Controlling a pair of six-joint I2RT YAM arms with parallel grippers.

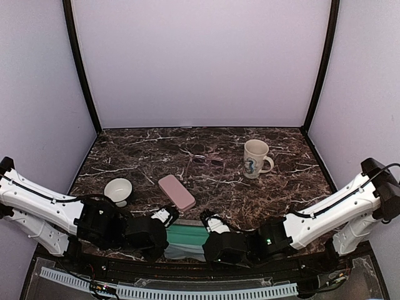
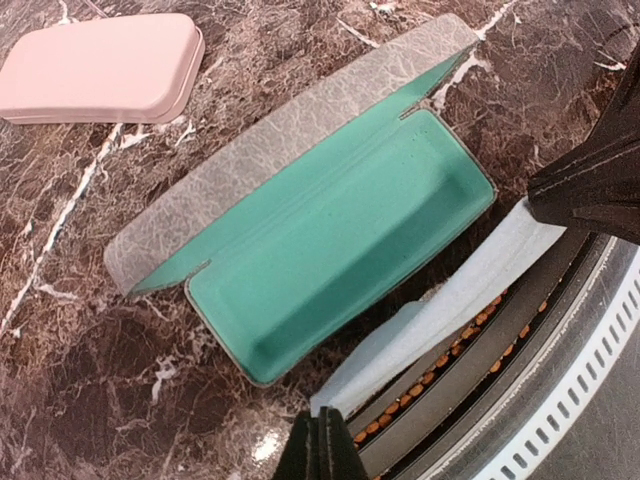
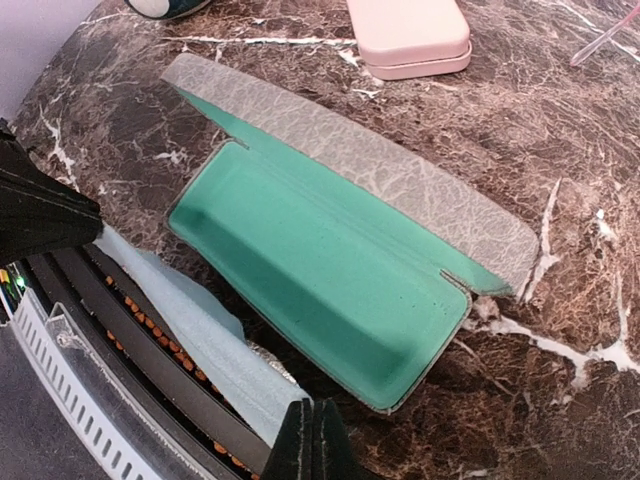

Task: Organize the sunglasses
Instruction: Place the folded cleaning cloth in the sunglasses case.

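Though beyond left gripper point(image 2: 320, 446) and right gripper point(image 3: 310, 436), sunglasses point(image 1: 208, 160) near mug point(image 1: 255, 159).

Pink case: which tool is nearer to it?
Left. The left tool sits just near-side of the pink case; the right tool is farther off to the right, at the open teal case's other end.

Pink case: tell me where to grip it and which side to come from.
Grip the pink case across its narrow width, mid-length, coming straight down from above. It lies flat and closed with both long sides free. The open grey case sits apart from it, so nothing blocks a straddling grip.
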